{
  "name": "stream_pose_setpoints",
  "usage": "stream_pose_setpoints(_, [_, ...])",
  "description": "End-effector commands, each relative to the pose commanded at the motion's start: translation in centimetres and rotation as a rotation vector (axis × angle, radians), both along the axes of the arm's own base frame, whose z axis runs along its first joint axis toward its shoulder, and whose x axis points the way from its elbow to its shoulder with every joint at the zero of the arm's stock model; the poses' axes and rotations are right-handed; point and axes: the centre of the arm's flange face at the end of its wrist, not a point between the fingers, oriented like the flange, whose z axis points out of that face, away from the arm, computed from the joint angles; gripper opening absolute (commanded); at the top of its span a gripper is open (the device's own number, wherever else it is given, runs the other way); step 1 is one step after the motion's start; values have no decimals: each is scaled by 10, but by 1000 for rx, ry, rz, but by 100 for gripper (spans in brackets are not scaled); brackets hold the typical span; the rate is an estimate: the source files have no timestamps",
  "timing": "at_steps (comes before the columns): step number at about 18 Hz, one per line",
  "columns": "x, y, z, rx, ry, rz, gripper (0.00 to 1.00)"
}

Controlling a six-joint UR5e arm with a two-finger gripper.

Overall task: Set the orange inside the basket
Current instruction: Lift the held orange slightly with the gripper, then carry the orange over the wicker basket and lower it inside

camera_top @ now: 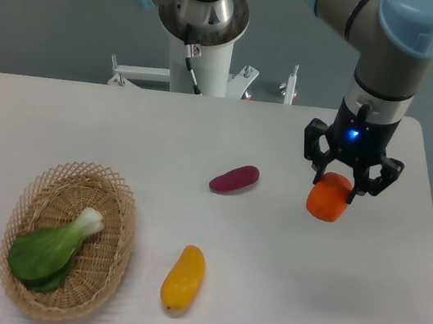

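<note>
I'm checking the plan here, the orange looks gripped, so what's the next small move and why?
Probably carry the orange left toward the basket. The end effector looks closed on it at the table's right side, while the basket sits far left, holding only a leafy green.

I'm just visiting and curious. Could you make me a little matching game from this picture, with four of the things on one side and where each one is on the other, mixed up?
Things:
1. orange
2. bok choy
3. purple sweet potato
4. yellow fruit

Places:
A. lying inside the basket
B. on the table near the middle, alone
C. between the fingers of the gripper
D. on the table near the front edge, right of the basket

Pairs: 1-C, 2-A, 3-B, 4-D
</note>
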Motion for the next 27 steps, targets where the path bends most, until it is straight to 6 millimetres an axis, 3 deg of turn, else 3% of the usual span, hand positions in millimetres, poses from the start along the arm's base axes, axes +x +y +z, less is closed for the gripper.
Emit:
stream_pose_setpoints(8, [1, -1, -5, -6, -5, 1, 57])
stream_pose_setpoints(21, [14, 10, 9, 40, -20, 59, 56])
stream_pose_setpoints(23, [26, 22, 11, 50, -35, 112, 56])
stream_pose_setpoints(27, [70, 69, 3, 105, -48, 238, 56])
